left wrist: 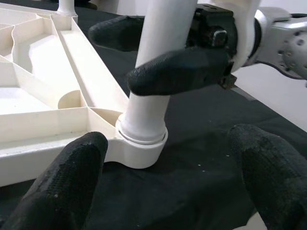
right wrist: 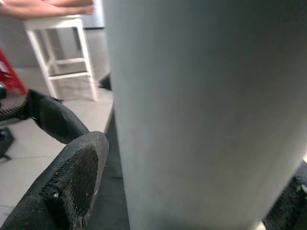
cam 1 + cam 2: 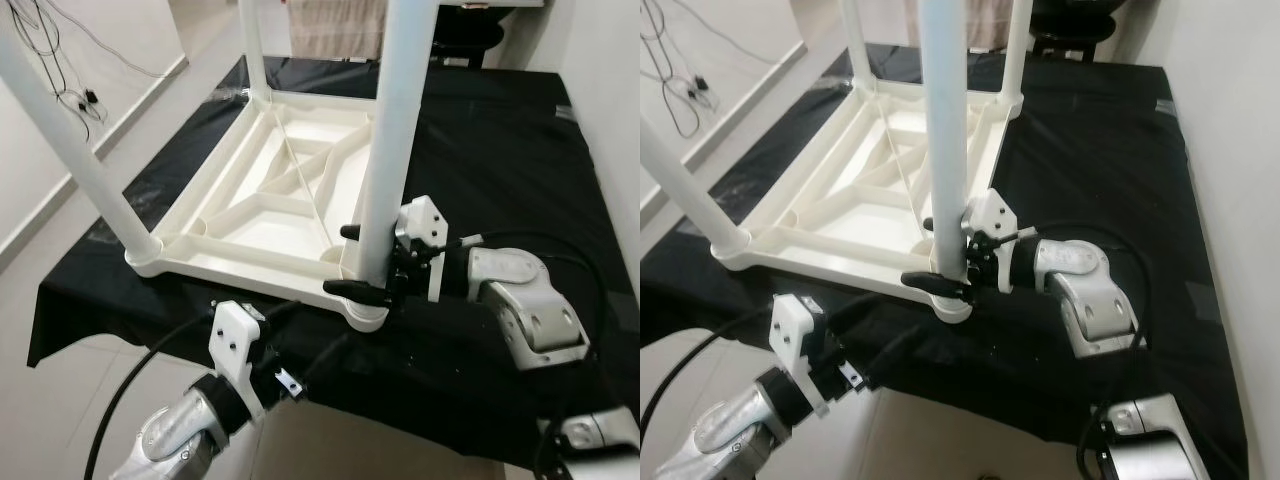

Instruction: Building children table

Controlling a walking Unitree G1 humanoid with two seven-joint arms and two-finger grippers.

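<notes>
- Head views: white children's table (image 3: 270, 200) lies upside down on a black cloth (image 3: 500, 140) spread over a raised work surface, its ribbed underside facing up, set toward the cloth's left and near edges. White legs stand in its corner sockets; the near right leg (image 3: 395, 130) rises from the corner nearest the cloth's near edge.
- The right gripper (image 3: 362, 262) reaches in from the right, low on that near right leg, just above the socket. Its two black fingers sit one on either side of the tube, clamped against it.
- The left gripper (image 3: 845, 372) hangs above the cloth's near edge, apart from the table. A white bracket (image 3: 235, 340) stands up on its wrist.
- A thin cable (image 3: 70, 80) trails along the wall at far left.
- Left wrist view: the left gripper's fingers (image 1: 67, 187) are spread wide apart with nothing between them, pointed at the near right corner socket (image 1: 141, 146). Above the socket, the right gripper's fingers (image 1: 177, 72) close on the leg from both sides.
- Right wrist view: the leg (image 2: 201, 110) stands right against the camera, one finger pad (image 2: 72, 187) pressed beside it on one side and the other finger just showing at the opposite side. Farther off stands a white stool (image 2: 60, 52) on a pale floor, with something red (image 2: 9, 76) beside it.
- No brand, label or readable writing can be made out on any part.
</notes>
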